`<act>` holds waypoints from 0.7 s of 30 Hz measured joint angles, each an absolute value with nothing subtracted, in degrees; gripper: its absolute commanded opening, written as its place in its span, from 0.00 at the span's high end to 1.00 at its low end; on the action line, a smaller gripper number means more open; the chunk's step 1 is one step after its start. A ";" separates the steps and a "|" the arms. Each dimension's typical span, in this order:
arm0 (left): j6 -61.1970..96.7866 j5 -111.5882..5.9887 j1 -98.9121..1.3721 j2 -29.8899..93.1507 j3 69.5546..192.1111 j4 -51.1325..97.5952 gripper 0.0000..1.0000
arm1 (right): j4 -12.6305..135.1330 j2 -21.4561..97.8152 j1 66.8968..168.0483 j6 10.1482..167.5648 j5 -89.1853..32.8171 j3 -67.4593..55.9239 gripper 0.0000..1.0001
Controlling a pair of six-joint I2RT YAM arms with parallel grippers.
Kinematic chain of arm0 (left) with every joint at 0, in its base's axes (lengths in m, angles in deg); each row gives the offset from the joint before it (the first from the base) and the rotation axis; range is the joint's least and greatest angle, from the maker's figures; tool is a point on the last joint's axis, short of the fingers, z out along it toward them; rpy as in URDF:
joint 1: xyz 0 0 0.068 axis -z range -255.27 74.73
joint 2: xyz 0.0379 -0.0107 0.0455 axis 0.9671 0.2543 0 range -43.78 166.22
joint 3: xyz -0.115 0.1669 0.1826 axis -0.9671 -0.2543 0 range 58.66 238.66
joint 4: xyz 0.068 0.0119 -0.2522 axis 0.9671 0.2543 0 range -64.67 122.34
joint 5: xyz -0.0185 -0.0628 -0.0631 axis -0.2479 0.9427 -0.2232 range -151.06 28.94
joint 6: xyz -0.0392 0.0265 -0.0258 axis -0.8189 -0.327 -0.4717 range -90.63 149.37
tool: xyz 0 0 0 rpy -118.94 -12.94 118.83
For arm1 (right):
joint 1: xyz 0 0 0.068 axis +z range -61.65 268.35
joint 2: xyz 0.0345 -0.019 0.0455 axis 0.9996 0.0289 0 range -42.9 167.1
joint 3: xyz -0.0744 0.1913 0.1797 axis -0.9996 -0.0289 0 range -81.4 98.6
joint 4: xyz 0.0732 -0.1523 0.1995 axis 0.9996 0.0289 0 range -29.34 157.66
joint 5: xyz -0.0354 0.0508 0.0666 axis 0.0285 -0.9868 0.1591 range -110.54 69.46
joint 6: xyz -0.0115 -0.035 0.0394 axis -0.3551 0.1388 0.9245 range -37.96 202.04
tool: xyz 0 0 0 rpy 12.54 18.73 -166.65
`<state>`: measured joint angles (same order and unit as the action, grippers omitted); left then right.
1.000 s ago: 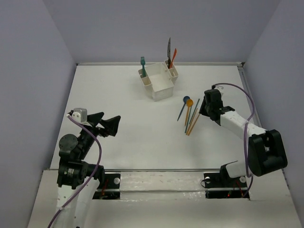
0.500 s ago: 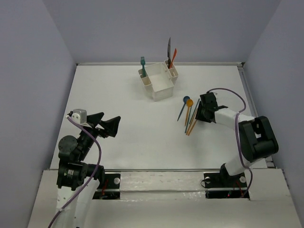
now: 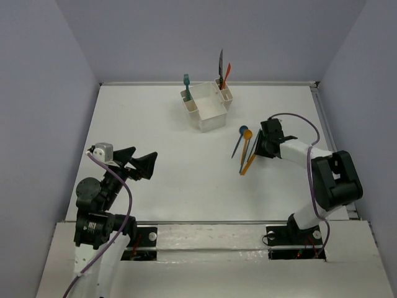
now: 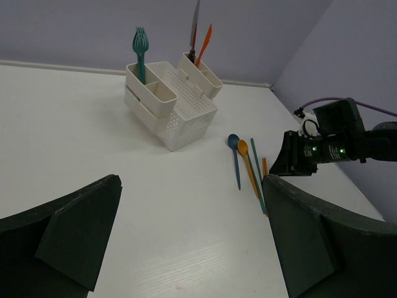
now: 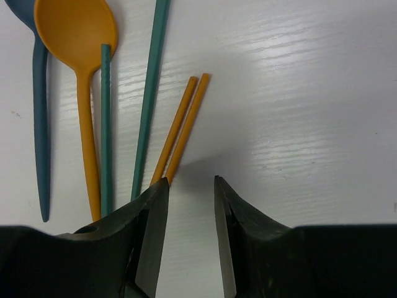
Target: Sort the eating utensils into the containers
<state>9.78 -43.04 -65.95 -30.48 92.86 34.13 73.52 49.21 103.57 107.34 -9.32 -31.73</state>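
Currently right jaws narrowly spread, empty, offset right of orange chopsticks (image 5: 183, 121) at frame centre. Risk: closing misses pair or pinches one stick, nudging teal chopstick (image 5: 149, 105) across desk (image 5: 310, 124).

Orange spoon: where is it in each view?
Top external: orange spoon right of centre, bowl at its upper end.
Left wrist: orange spoon right of centre, below-right of the white caddy.
Right wrist: orange spoon upper left, bowl at top.
Shared landmark: blue spoon alongside, on its left in every view.
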 measured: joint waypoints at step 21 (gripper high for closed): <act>9.78 -43.06 -65.95 -30.52 92.86 34.13 0.01 | 72.34 45.54 104.38 105.59 -14.32 -30.51 0.70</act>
